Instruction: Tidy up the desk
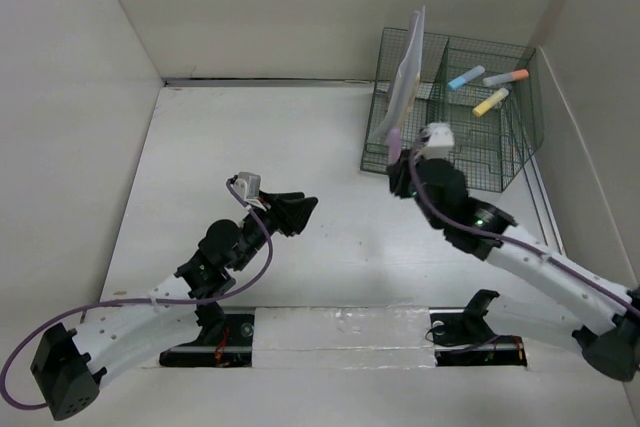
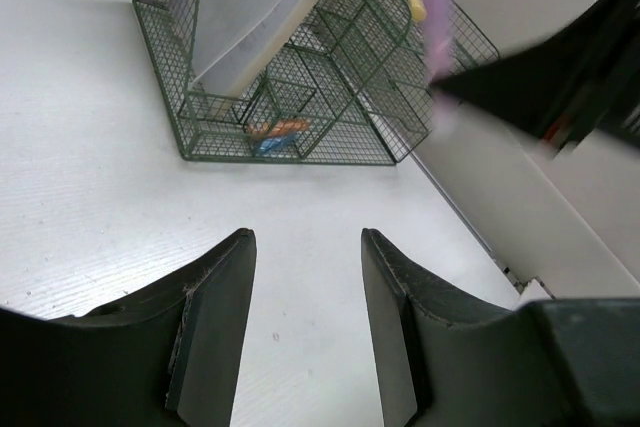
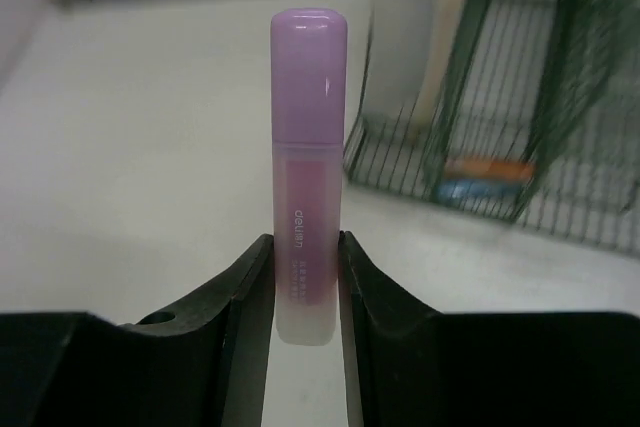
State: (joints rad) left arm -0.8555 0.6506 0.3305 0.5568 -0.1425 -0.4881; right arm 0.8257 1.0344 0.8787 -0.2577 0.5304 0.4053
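Note:
The desk (image 1: 250, 137) is a broad white tabletop. My right gripper (image 1: 403, 169) is shut on a purple highlighter (image 1: 395, 143) and holds it upright above the desk, just in front of the green wire rack (image 1: 470, 152). In the right wrist view the highlighter (image 3: 308, 167) stands cap up between my fingers (image 3: 245, 287). It shows blurred in the left wrist view (image 2: 437, 2). My left gripper (image 1: 300, 212) is open and empty over the middle of the desk, its jaws partly apart (image 2: 307, 277).
The rack (image 2: 290, 97) stands at the back right. It holds a leaning white sheet stack (image 1: 408, 77), a blue marker (image 1: 465, 78), an orange-tipped marker (image 1: 506, 78) and a yellow marker (image 1: 490, 102). Orange and blue items (image 2: 275, 132) lie in a low compartment. Walls enclose the desk.

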